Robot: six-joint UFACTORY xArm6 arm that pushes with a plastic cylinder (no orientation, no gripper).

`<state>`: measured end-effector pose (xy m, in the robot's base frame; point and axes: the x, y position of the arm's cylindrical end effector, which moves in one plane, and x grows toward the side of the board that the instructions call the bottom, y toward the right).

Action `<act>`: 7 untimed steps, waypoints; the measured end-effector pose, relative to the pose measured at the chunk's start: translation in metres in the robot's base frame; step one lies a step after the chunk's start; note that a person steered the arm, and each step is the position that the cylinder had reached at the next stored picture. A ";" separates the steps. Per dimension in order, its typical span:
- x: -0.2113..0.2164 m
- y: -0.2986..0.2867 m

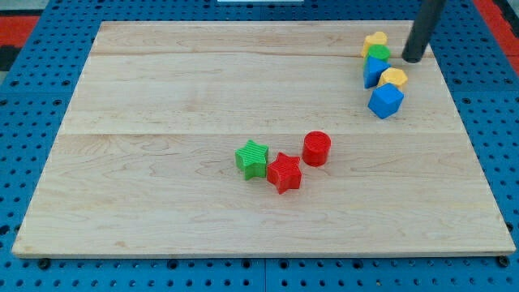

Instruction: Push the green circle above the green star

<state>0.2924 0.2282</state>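
My tip (413, 58) rests on the wooden board (162, 89) near the view's top right corner, with the dark rod rising from it and leaving the frame at the top edge. The rod carries no jaws, so there is nothing at its end to stand apart, close or clamp on a block; it is a bare point only. The tip stands just to the view's right of the green circle (379, 53), close beside it; whether the two touch cannot be told. The green circle sits in a tight cluster at the top right: a yellow block (375, 40) lies just above it, a blue block (375, 71) just below it, then a second yellow block (393, 78) and, lowest in the cluster, a second blue block (385, 100). The exact shapes of the yellow and blue blocks are hard to make out. The green star (252, 158) lies near the centre of the board, well apart from the cluster, toward the view's lower left of it. A red star (284, 172) touches the green star on its lower right side, and a red cylinder (316, 148) stands just beside the red star on the upper right.
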 end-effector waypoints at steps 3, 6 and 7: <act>0.001 -0.168; -0.031 -0.220; -0.008 -0.234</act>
<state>0.2840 -0.0053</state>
